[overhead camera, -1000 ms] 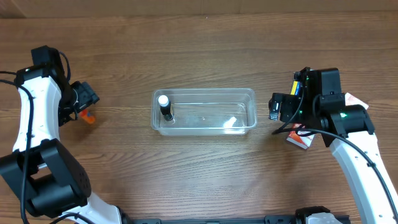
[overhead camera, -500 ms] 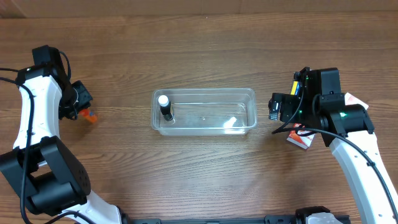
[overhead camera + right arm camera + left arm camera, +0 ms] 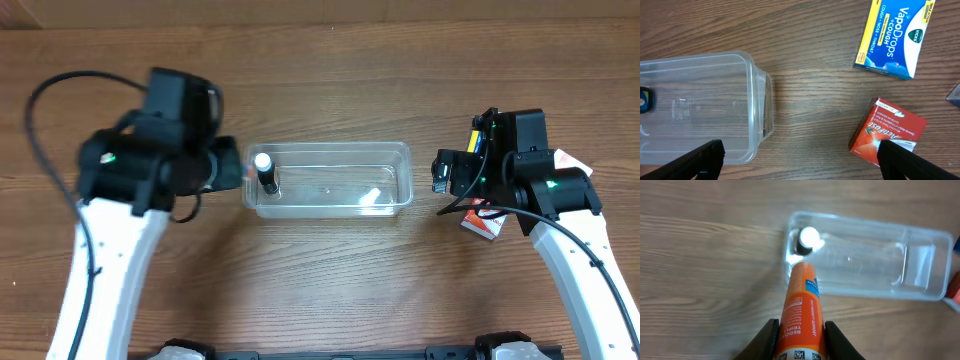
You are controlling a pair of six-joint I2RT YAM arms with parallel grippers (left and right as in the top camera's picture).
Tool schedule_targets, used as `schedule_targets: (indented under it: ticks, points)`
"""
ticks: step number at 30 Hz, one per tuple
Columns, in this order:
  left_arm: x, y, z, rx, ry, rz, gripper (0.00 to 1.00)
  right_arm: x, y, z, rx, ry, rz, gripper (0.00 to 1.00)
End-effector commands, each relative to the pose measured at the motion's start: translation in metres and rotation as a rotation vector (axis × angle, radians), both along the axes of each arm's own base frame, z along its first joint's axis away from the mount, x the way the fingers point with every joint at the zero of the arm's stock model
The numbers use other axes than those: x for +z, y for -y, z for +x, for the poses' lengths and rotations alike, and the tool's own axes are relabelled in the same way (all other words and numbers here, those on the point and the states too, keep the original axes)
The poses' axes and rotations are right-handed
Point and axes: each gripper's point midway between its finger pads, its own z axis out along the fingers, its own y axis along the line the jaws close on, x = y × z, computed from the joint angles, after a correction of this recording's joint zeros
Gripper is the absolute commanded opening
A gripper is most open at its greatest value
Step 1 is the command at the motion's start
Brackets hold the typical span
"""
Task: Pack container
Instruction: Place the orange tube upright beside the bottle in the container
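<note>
Container (image 3: 328,180): clear, shallow, rounded corners, rimmed. Placed mid-table (image 3: 330,80), long side running left to right, upright, between the two arms.

Bottle (image 3: 264,170): small, dark, white cap. Standing upright inside the container at its left end, close to the end wall. Seen in the left wrist view (image 3: 807,240) just beyond the tube's nose.

Left gripper (image 3: 800,335): closed on an orange tube (image 3: 802,310), one finger on each side of its printed body. Positioned just beside the container's left end in the overhead view (image 3: 225,165). Tube pointing toward the container, nose at the left rim near the bottle; contact with the rim not possible to tell.

Right gripper (image 3: 800,155): fingers spread wide, nothing between them. Hovering off the container's right end, apart from it (image 3: 443,172).

Yellow box (image 3: 895,37): cough drops, flat on the table, well to the right of the container.

Red box (image 3: 887,132): lying tilted on the table, nearer than the yellow box, apart from it, outside the container; partly under the right arm in the overhead view (image 3: 482,222).

Rest of the container bare apart from the bottle.
</note>
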Motion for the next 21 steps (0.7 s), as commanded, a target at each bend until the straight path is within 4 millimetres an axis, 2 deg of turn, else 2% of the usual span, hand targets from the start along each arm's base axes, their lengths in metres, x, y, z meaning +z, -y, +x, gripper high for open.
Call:
schedule_targets:
  ticks: [1, 3, 7, 13, 14, 18, 21]
  points:
    - [-0.039, 0.016, 0.005, 0.01, -0.099, 0.035, 0.04, 0.01, 0.0, 0.005, -0.006, 0.03, 0.008, 1.0]
    - [-0.071, 0.025, 0.011, -0.01, -0.157, 0.056, 0.04, 0.01, 0.0, 0.005, -0.006, 0.03, 0.008, 1.0]
    - [-0.105, 0.03, 0.029, -0.023, -0.205, 0.083, 0.04, 0.01, 0.0, 0.005, -0.006, 0.029, 0.008, 1.0]
    - [-0.162, 0.033, 0.036, -0.025, -0.363, 0.134, 0.04, 0.01, 0.0, 0.005, -0.006, 0.03, 0.008, 1.0]
    - [-0.164, 0.033, 0.036, -0.025, -0.371, 0.137, 0.05, 0.01, 0.0, 0.005, -0.006, 0.03, 0.008, 1.0]
    - [-0.167, 0.033, 0.036, -0.025, -0.377, 0.139, 0.24, 0.01, 0.0, 0.005, -0.006, 0.03, 0.008, 1.0]
    - [-0.167, 0.033, 0.035, -0.025, -0.378, 0.139, 0.3, 0.01, 0.0, 0.005, -0.006, 0.029, 0.008, 1.0]
